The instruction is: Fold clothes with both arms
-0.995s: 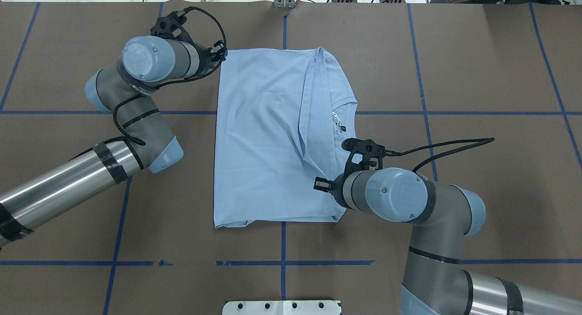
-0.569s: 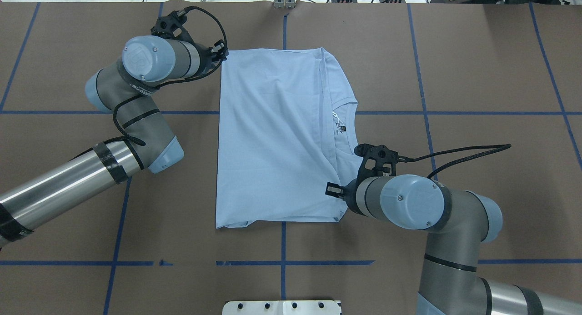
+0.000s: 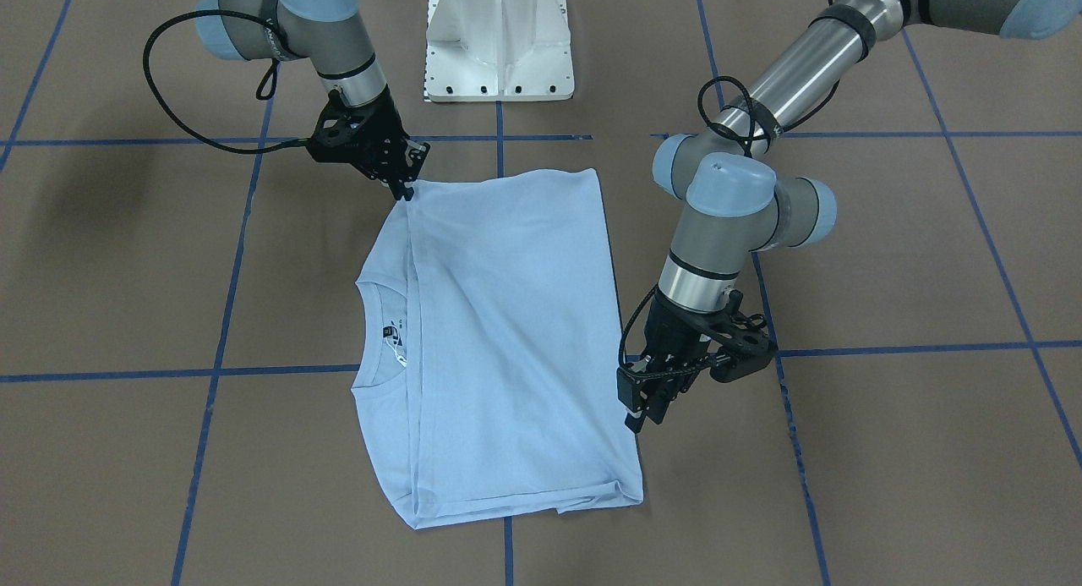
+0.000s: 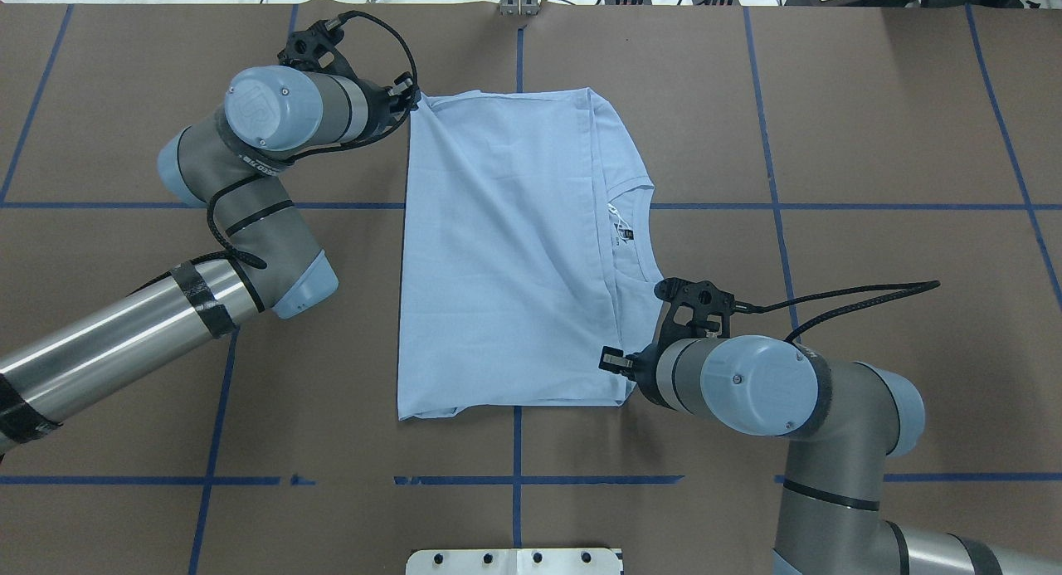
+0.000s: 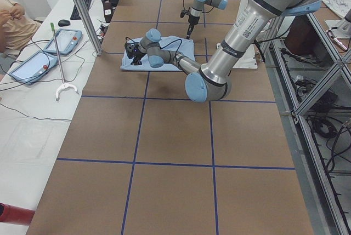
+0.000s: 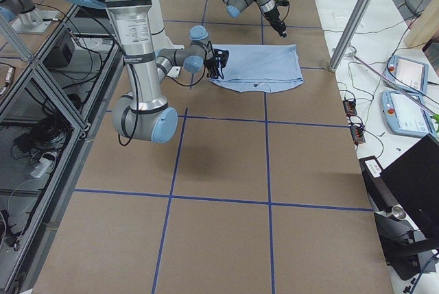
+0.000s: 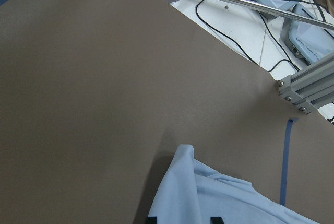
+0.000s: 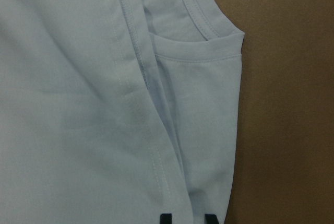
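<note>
The light blue T-shirt (image 4: 506, 251) lies flat in the middle of the brown table (image 4: 871, 127). It is folded into a tall rectangle. Its collar and the black neck label (image 4: 624, 235) are on the robot's right side.

The left gripper (image 3: 639, 415) is at the shirt's far left corner, the corner most distant from the robot. In the left wrist view the cloth rises as a small peak and runs down between the 2 fingertips (image 7: 152, 220). There is a dark shadow beside it on the table. The fingers are part open above this corner. Only their ends show at the picture's lower edge, with the fabric filling the space between them.

The right gripper (image 3: 407, 190) is at the opposite corner, near the robot and on the collar side. In the front-facing view its tips touch the cloth just at that corner. In the right wrist view the 2 fingertips (image 8: 166, 217) stand close together on the shirt's outer edge. The stitched hem of the upper layer and the layer under it run into the gap. This gripper is just opening to let go of the fabric.

Between the 2 grippers the shirt lies smooth, with 1 straight fold line beside the collar.

The white pedestal base (image 3: 499, 36) stands behind the shirt, near the robot's side of the table.
</note>
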